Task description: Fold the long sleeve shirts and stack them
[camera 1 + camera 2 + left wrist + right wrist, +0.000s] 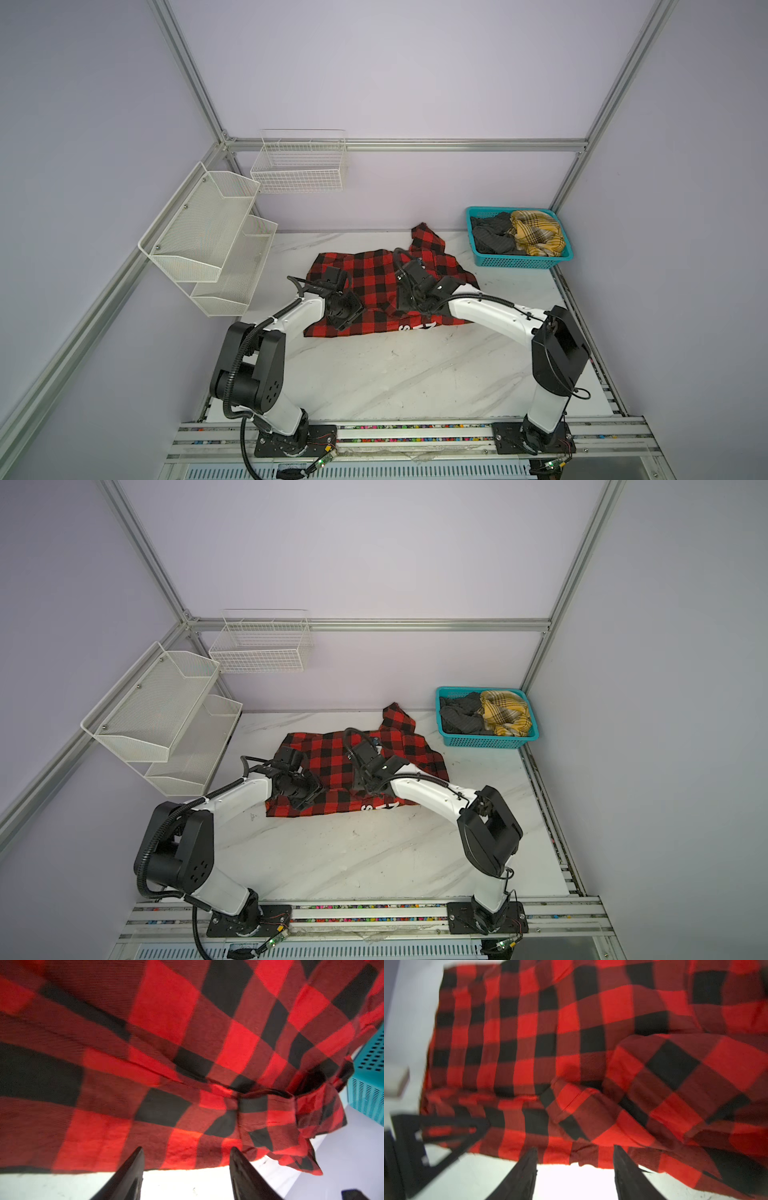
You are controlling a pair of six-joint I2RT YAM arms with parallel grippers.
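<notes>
Left tool (187, 1148), right tool (575, 1147) apart; white letters (417, 327) on checked shirt (374, 274) half hidden.

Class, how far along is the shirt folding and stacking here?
Done: red check shirt laid on the table. In hand: left end effector and right end effector hover open over it, a sleeve sticking out. Left: grey shirt and yellow plaid shirt lie in the basket; no stack.
</notes>
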